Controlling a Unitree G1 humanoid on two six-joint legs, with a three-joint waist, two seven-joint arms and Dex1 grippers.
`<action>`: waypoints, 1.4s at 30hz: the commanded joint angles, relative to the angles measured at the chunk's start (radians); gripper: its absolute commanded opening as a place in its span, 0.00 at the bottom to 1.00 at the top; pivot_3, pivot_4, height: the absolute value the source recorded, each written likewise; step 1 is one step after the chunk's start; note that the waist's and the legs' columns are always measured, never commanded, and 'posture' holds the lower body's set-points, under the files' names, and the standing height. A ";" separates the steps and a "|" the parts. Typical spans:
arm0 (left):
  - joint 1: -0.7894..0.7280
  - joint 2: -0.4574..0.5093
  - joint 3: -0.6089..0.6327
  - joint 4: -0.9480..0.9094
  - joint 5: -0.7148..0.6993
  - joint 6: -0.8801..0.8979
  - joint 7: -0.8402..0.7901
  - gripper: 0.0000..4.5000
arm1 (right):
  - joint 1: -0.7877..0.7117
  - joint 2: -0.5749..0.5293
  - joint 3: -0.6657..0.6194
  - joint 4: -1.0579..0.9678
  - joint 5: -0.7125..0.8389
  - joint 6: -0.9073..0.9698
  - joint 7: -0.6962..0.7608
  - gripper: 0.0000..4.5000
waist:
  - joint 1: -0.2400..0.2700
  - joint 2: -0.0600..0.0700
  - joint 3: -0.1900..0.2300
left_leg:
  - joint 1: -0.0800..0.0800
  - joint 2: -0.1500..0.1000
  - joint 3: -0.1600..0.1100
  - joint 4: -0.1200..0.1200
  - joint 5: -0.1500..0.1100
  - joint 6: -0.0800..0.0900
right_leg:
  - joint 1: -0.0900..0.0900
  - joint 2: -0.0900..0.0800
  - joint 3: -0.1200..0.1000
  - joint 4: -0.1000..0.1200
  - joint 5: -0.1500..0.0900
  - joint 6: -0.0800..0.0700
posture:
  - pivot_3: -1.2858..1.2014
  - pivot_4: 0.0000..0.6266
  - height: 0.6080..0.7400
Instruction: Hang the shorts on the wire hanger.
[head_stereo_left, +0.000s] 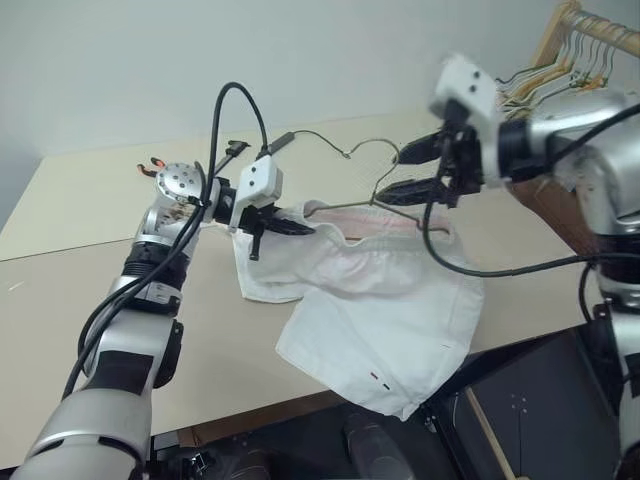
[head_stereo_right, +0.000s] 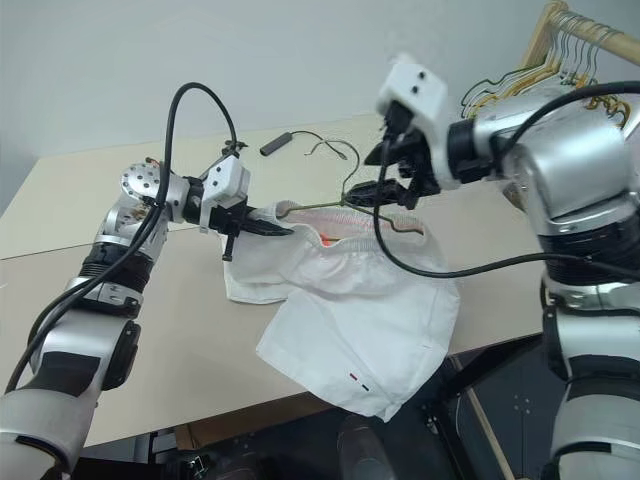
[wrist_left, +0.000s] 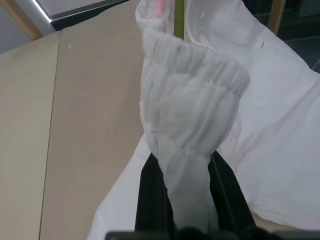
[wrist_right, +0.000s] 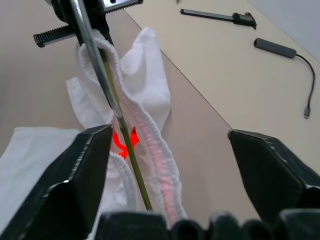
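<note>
Inside the shorts (head_stereo_left: 380, 310) waistband runs the wire hanger (head_stereo_left: 345, 207).

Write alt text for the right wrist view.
The right hand is open, its black fingers either side of the wire hanger, which runs through the white shorts' gathered waistband. A dark cable lies on the beige table beyond.

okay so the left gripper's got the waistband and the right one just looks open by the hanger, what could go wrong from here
1. The left gripper is shut on only a bunched bit of the shorts' waistband; the rest sags over the table, so the fabric could slip free.
2. The right gripper is open with the wire hanger running between its fingers, unheld; the hanger may tip or slide out of the waistband.
3. The robot's own black cable droops across the shorts and could snag them.
</note>
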 joint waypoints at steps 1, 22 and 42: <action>-0.007 0.004 0.036 -0.020 -0.026 0.007 0.014 0.00 | 0.062 -0.091 -0.107 -0.048 0.029 -0.032 0.040 1.00 | 0.001 0.000 0.000 | 0.000 0.000 0.000 0.000 0.000 0.000 | 0.000 0.000 0.000 0.000 0.000 0.000 | 0.42 0.08 1.00; 0.001 0.017 0.054 -0.034 -0.027 0.017 0.011 0.00 | 0.304 -0.039 0.010 0.043 -0.197 -0.337 0.005 1.00 | -0.025 0.003 -0.002 | 0.004 0.000 0.002 -0.001 0.000 0.000 | 0.002 0.000 0.002 -0.001 -0.001 0.001 | 0.43 0.07 1.00; 0.034 0.012 0.058 -0.069 -0.030 0.015 0.014 0.00 | 0.223 -0.011 0.101 0.072 -0.211 -0.332 0.217 0.02 | -0.025 0.004 -0.002 | 0.005 0.000 0.001 0.000 0.000 0.000 | 0.003 0.000 0.002 -0.001 -0.001 0.001 | 0.43 0.07 1.00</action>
